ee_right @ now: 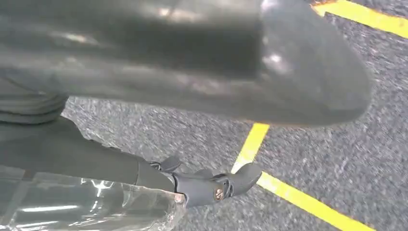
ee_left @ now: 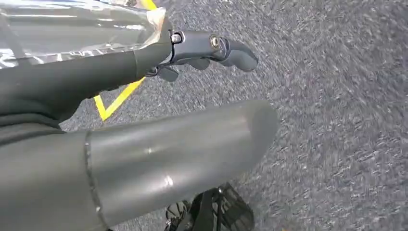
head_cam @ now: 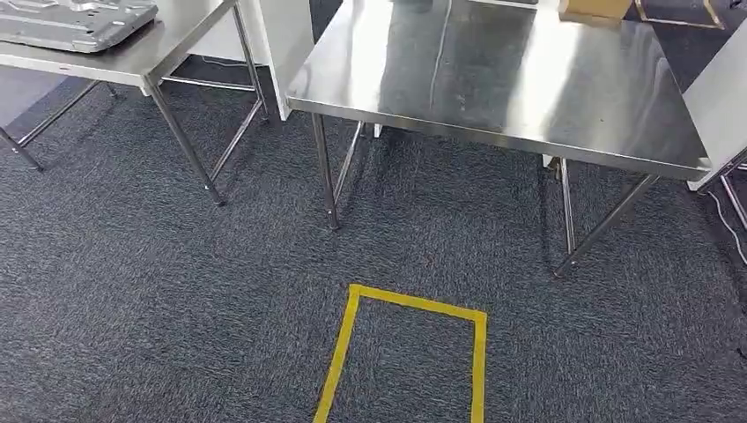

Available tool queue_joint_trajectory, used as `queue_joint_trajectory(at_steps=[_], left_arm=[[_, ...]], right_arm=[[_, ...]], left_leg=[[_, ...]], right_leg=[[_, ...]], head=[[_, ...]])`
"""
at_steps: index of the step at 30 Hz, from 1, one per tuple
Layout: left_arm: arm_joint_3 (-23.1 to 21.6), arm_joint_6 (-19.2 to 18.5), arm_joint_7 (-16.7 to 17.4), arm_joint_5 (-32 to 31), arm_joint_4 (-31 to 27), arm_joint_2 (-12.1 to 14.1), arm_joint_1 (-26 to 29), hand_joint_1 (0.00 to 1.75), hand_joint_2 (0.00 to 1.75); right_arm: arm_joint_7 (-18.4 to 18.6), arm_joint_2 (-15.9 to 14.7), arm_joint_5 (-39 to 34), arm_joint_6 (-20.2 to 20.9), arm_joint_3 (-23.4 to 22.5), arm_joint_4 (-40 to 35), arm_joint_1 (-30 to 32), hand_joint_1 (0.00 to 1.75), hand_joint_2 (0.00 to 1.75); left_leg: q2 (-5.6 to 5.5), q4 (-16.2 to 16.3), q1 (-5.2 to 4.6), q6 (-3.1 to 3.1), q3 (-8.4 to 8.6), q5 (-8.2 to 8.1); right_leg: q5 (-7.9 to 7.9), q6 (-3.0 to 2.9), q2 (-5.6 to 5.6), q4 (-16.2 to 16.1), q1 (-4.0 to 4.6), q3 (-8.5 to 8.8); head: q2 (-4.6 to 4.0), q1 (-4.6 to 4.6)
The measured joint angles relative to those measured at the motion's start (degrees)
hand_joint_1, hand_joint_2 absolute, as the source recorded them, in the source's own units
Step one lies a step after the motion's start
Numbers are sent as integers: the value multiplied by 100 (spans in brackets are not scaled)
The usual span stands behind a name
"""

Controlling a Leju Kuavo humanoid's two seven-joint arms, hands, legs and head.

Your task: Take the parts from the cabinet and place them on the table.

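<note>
A flat grey metal part (head_cam: 75, 22) lies on the steel table (head_cam: 132, 57) at the far left. A larger steel table (head_cam: 493, 88) stands straight ahead with a mostly bare top. My left hand (ee_left: 192, 48) hangs over the carpet, fingers stretched out and the thick thumb (ee_left: 183, 154) apart from them, nothing between. My right hand (ee_right: 207, 185) hangs the same way, its thumb (ee_right: 269, 62) apart and nothing held. A sheet of shiny clear plastic (ee_left: 72, 29) lies along the far side of the left fingers, and clear plastic (ee_right: 86, 207) lies beside the right fingers; I cannot tell what it covers.
A yellow tape rectangle (head_cam: 410, 344) marks the dark carpet in front of the middle table. White panels (head_cam: 282, 53) stand between the tables and at the right (head_cam: 718, 106). A tan box (head_cam: 595, 9) sits at the far edge of the middle table.
</note>
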Motion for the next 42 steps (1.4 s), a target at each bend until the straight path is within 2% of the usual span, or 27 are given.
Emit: queue_joint_trajectory(at_steps=[1,2,3,4,5,6,7,8,9,10,11,12,14,15,16,17,19,20,21,24,27,31,42], left_arm=[[13,-40,-7,-9,2,-2,-9,0,0],[24,-122,-7,-15,0,4,-11,0,0],[39,-167,-7,-11,0,9,-13,0,0],[55,-190,-11,18,0,4,-14,0,0],[68,-193,-20,37,0,0,-13,0,0],[83,-190,-50,68,0,-17,-13,0,0],[90,-188,-68,85,0,-35,-13,0,0],[98,-188,-77,85,0,-57,-14,0,0],[109,-188,-83,87,0,-77,-16,0,0],[116,-184,-99,90,0,-109,-22,0,0],[127,-182,-118,92,0,-129,-24,0,0],[133,-179,-136,94,0,-144,-28,0,0],[146,-182,-173,92,0,-192,-41,0,0],[155,-193,-190,92,0,-207,-41,0,0],[157,-193,-201,92,0,-210,-41,0,0],[157,-203,-214,92,0,-229,-41,0,0],[162,-206,-217,92,0,-245,-37,0,0],[162,-206,-217,92,0,-247,-39,0,0],[162,-208,-219,92,0,-251,-40,0,0],[164,-210,-219,92,0,-260,-40,0,0],[168,-236,-232,92,0,-260,-40,0,0],[168,-319,-256,96,0,-262,-41,0,0],[216,-453,-367,186,-20,-203,-45,0,0]], right_arm=[[2,0,0,0,-2,0,-1,0,0],[28,-2,0,0,0,0,-5,0,0],[64,-11,0,7,4,0,-11,0,0],[101,-42,0,35,11,0,-10,0,0],[125,-48,0,64,11,0,-8,0,0],[158,-72,0,83,11,0,-6,0,0],[168,-85,0,96,11,0,-7,0,0],[184,-94,0,96,11,0,-12,0,0],[195,-116,0,96,11,0,-19,0,0],[199,-127,0,96,13,0,-31,0,0],[214,-131,0,96,13,0,-40,0,0],[236,-129,0,96,13,0,-31,0,0],[267,-125,0,96,13,0,-8,0,0],[286,-109,0,96,13,0,-12,0,0],[289,-109,0,96,11,-2,-17,0,0],[297,-107,0,98,13,-2,-16,0,0],[308,-87,0,101,11,-2,6,0,0],[317,-83,0,101,13,-2,8,0,0],[317,-83,0,101,11,-4,8,0,0],[319,-79,0,103,11,-4,7,0,0],[337,-76,0,125,11,-15,8,0,0],[361,-74,0,203,11,-50,7,0,0],[400,15,0,284,11,-181,-19,0,0]], left_leg=[[7,-2,-15,32,-30,26],[11,-2,-17,67,-76,50],[17,-1,-30,88,-125,80],[23,1,-39,90,-175,115],[24,2,-42,88,-208,140],[23,4,-47,82,-253,179],[20,5,-50,73,-276,205],[14,5,-55,61,-296,232],[10,5,-56,40,-304,253],[13,13,-64,10,-304,276],[13,20,-97,-16,-306,283],[15,21,-89,-47,-313,302],[16,-24,-63,-123,-304,359],[14,-59,-69,-132,-301,373],[14,-82,-67,-53,-320,285],[13,-88,-69,48,-347,274],[7,-118,-45,24,-344,451],[7,-122,-30,-27,-344,444],[8,-122,-24,-48,-342,470],[7,-122,-19,-81,-343,484],[8,-123,-19,-90,-346,485],[8,-124,-20,-142,-362,488],[8,-118,-59,-140,-379,487]], right_leg=[[-144,-21,21,174,-17,-84],[-386,-68,28,555,-18,-263],[-641,-95,30,1086,-24,-493],[-829,-93,33,1555,-26,-683],[-889,-74,33,1768,-27,-749],[-855,-25,35,1719,-26,-668],[-746,24,35,1419,-25,-459],[-556,74,35,826,-22,-87],[-395,90,34,223,-25,287],[-365,34,35,-229,-16,526],[-309,-12,41,-236,43,484],[-282,-61,43,-221,34,462],[-241,-122,43,-230,58,448],[-199,-147,43,-281,28,455],[-179,-121,43,-298,-9,449],[-156,-137,45,-297,-2,414],[-138,-167,44,-289,34,407],[-128,-181,44,-282,43,398],[-125,-187,44,-273,50,392],[-126,-189,44,-247,58,377],[-128,-191,44,-244,65,368],[-129,-191,44,-242,70,349],[-129,-187,43,-242,58,332]], head=[[0,4],[0,33],[0,42],[0,39],[0,42],[0,37],[0,44],[0,37],[0,42],[0,41],[0,37],[0,20],[0,22],[0,39],[0,24],[0,-13],[0,-4],[0,-4],[0,-7],[0,-4],[0,-4],[0,-2],[0,0]])
